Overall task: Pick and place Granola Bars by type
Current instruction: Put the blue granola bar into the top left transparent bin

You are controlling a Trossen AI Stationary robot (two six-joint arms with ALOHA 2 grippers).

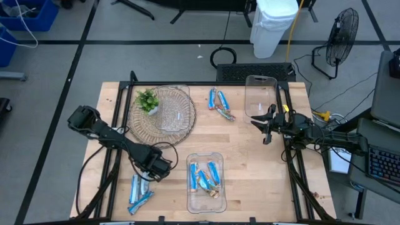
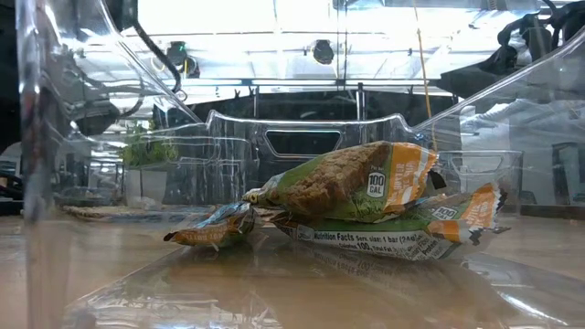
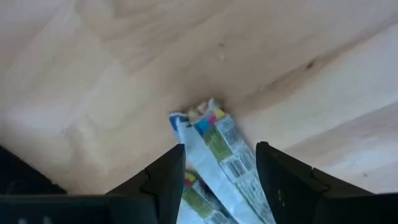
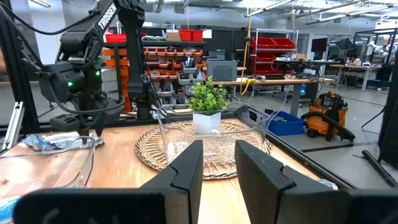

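My left gripper (image 1: 161, 169) is over the near left of the table, open over a blue-and-white granola bar (image 3: 217, 146). A few more blue bars (image 1: 139, 190) lie flat near the table's near left corner. A clear tub (image 1: 205, 203) at the near middle holds several blue bars and a tan one (image 2: 366, 187). A small pile of bars (image 1: 220, 103) lies on the far middle of the table. My right gripper (image 1: 265, 128) hovers nearly closed and empty at the right, beside an empty clear tub (image 1: 260, 94). My left gripper has the blue-and-white bar between its two fingers (image 3: 168, 177), slanting down from above. The bar lies along the fingers, and its crimped end (image 3: 199, 115) sticks out past the fingertips over bare wood. I cannot tell whether that end touches the table.
A round wicker tray (image 1: 181, 128) on the far left carries a small green plant (image 1: 147, 100) and another clear tub (image 1: 172, 109). Black frame rails run along the table's left and right sides. Bare wood lies between the near tub and my right gripper.
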